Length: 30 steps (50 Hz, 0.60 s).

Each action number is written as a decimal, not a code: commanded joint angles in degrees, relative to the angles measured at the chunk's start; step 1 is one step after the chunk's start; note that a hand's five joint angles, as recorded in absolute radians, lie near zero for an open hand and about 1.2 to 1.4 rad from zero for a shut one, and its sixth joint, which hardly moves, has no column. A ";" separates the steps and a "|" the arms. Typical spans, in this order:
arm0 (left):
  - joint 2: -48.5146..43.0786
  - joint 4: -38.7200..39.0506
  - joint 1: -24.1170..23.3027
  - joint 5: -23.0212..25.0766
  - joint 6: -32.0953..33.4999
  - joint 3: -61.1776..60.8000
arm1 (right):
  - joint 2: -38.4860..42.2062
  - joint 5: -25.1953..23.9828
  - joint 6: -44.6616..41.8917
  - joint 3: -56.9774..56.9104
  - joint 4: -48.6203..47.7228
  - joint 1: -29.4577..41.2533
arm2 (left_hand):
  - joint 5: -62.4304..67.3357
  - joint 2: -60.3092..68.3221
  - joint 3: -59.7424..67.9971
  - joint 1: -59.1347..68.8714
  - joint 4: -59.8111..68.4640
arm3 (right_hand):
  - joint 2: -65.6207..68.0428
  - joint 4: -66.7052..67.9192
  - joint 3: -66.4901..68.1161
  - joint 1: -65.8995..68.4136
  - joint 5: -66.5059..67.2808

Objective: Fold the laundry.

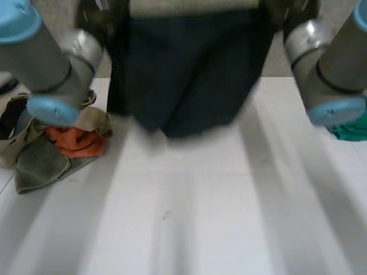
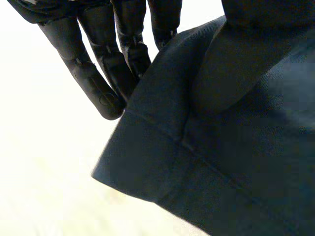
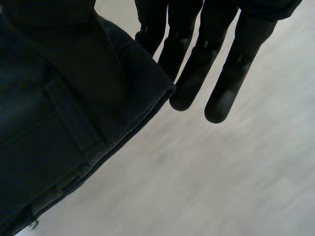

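A dark navy garment (image 1: 189,74) hangs spread between my two arms over the far part of the white table (image 1: 189,217), its lower edge just above the surface. In the left wrist view my left hand (image 2: 103,64) has straight fingers behind a hemmed corner of the garment (image 2: 206,147), and the thumb lies on top of the cloth, pinching it. My right hand (image 3: 216,59) likewise holds an edge of the garment (image 3: 59,128) with a stitched band, pinched between thumb and straight fingers.
A pile of laundry lies at the table's left: an orange cloth (image 1: 77,143), a beige piece (image 1: 20,140) and a grey-green piece (image 1: 40,163). A teal cloth (image 1: 352,129) sits at the right edge.
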 commanded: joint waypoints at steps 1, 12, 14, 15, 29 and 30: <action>5.29 16.16 0.06 -1.42 -8.95 -5.63 | -4.26 -0.76 2.11 6.92 -16.78 0.14 | 14.01 11.39 11.90 13.29 11.50 | 12.82 11.30 11.81 17.01 14.15; 4.95 16.79 -0.47 -0.02 -6.85 -33.78 | -4.89 -6.74 2.46 27.93 -8.43 -1.97 | 9.36 6.74 7.25 8.64 6.85 | 12.82 11.30 11.81 17.01 14.15; 3.47 16.61 -0.91 1.12 -5.88 -39.04 | -2.62 -8.40 2.29 31.70 -5.98 -2.15 | -0.38 -3.00 -2.49 -1.10 -2.89 | 12.82 11.30 11.81 17.01 14.15; 2.85 16.61 -1.00 1.56 -5.35 -40.81 | -1.65 -8.94 2.03 32.77 -5.18 -2.32 | -2.27 -4.89 -4.38 -2.99 -4.78 | 12.82 11.30 11.81 17.01 14.15; 9.60 5.54 1.46 1.30 2.03 -52.60 | 0.48 -8.50 -3.25 40.69 5.55 -7.07 | -42.49 -45.11 -44.60 -43.21 -45.00 | 12.82 11.30 11.81 17.01 14.15; 10.31 5.54 1.81 1.56 1.95 -52.78 | -0.31 -8.50 -2.90 41.04 5.56 -7.24 | -42.49 -45.11 -44.60 -43.21 -45.00 | 12.82 11.30 11.81 17.01 14.15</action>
